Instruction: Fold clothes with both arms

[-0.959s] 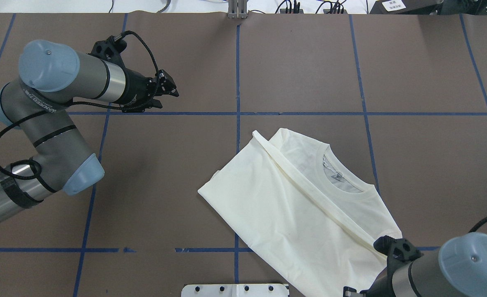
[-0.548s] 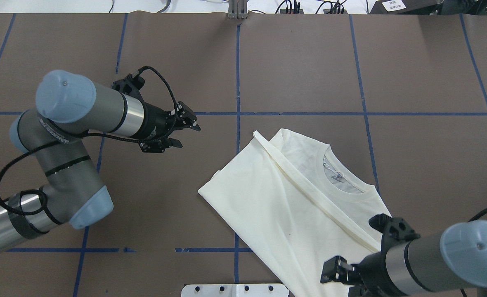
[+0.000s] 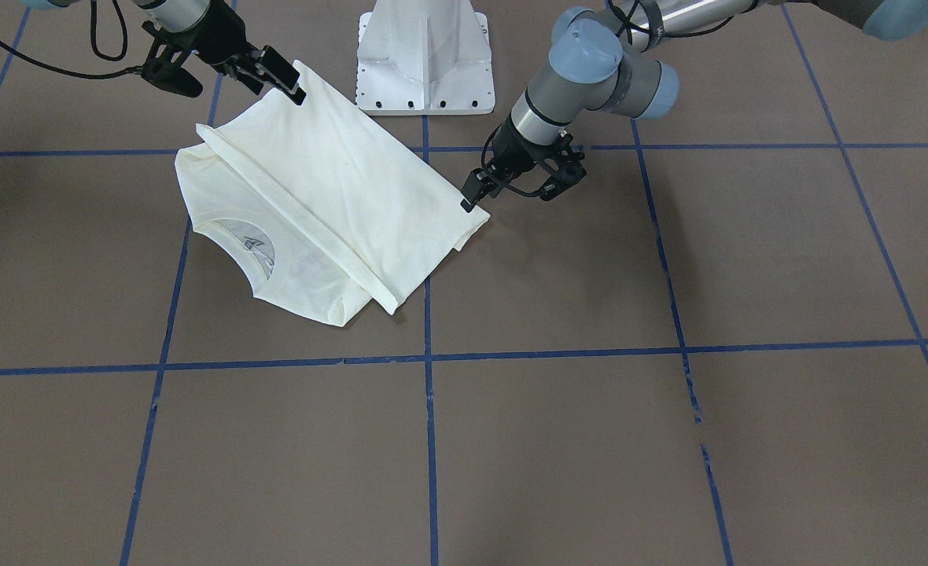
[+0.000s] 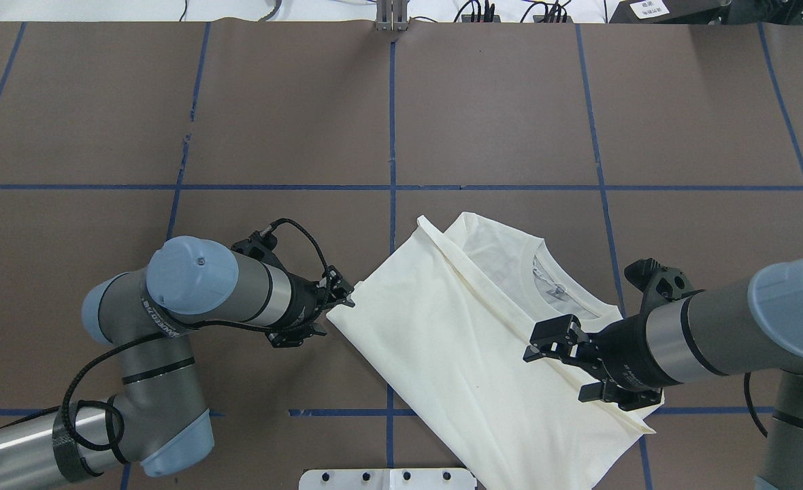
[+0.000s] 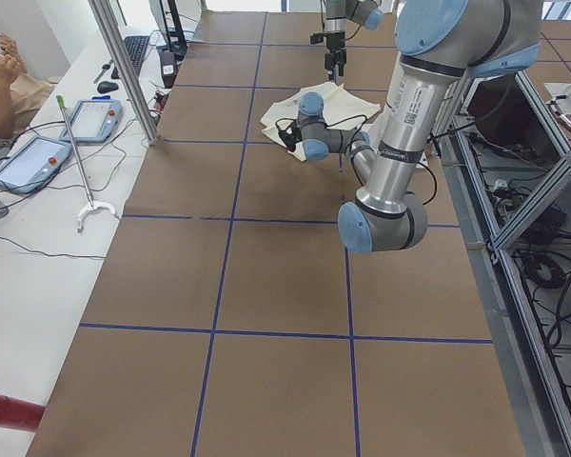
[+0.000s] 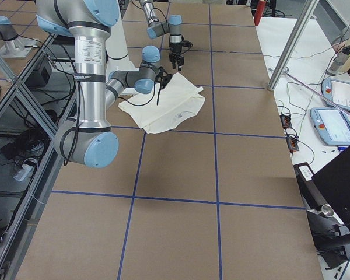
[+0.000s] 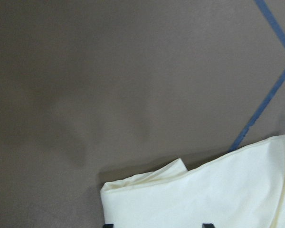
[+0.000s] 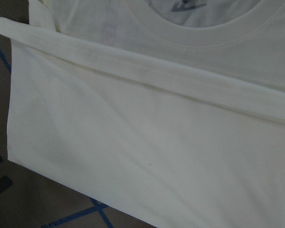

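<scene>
The cream-white shirt (image 4: 469, 340) lies folded and flat, right of the table's middle, with the ribbed collar (image 4: 571, 316) up and a long folded band across it. Its small grey print shows inside the collar. My left gripper (image 4: 337, 316) is open and low at the shirt's left corner. The left wrist view shows that corner (image 7: 190, 194) between the two spread fingertips. My right gripper (image 4: 556, 373) is open above the shirt's right part, beside the band. The right wrist view shows the shirt (image 8: 133, 142) close below. In the front-facing view the left gripper (image 3: 476, 192) is at the corner of the shirt (image 3: 330, 196).
The white pedestal base (image 4: 388, 478) stands at the near edge, just beside the shirt's near end. Blue tape lines cross the brown table (image 4: 497, 102). In the exterior left view, tablets (image 5: 38, 157) and a person (image 5: 5, 76) are at a side bench beyond the table's far edge.
My left arm has swung from the far left down to the shirt's left corner. My right arm has come up from the near edge to over the shirt. The shirt has not moved.
</scene>
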Controlling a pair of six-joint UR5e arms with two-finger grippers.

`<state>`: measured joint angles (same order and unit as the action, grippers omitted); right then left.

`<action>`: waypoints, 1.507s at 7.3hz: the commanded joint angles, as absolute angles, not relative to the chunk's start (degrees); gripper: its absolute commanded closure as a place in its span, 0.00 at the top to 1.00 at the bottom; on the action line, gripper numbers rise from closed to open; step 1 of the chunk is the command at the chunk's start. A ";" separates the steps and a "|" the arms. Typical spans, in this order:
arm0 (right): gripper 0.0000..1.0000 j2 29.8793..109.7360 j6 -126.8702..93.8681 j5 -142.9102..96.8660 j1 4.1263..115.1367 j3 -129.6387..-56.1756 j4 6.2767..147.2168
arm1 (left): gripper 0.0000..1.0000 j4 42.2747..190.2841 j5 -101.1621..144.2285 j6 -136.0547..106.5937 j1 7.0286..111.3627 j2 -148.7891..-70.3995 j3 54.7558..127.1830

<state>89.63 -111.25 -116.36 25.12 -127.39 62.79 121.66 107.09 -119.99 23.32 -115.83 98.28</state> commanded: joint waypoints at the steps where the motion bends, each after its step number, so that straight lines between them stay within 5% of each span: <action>1: 1.00 87.37 -111.44 -116.37 26.72 -125.34 62.84 | 0.69 120.76 106.79 -120.15 22.41 -116.80 96.95; 2: 1.00 87.45 -111.45 -116.37 26.98 -125.33 62.84 | 0.66 120.76 106.70 -119.89 22.41 -116.89 96.94; 5: 1.00 87.63 -111.53 -116.37 27.07 -125.16 62.84 | 0.38 121.20 105.38 -119.62 22.41 -117.24 95.54; 7: 1.00 87.80 -111.53 -116.37 27.25 -124.98 62.84 | 0.06 121.20 105.21 -119.36 22.50 -117.42 95.54; 11: 1.00 87.28 -111.53 -114.62 27.42 -124.10 62.84 | 0.00 120.76 104.15 -103.79 32.04 -116.90 95.63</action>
<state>87.64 -111.53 -115.43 27.52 -124.19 62.84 120.83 104.15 -111.51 27.60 -117.15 95.87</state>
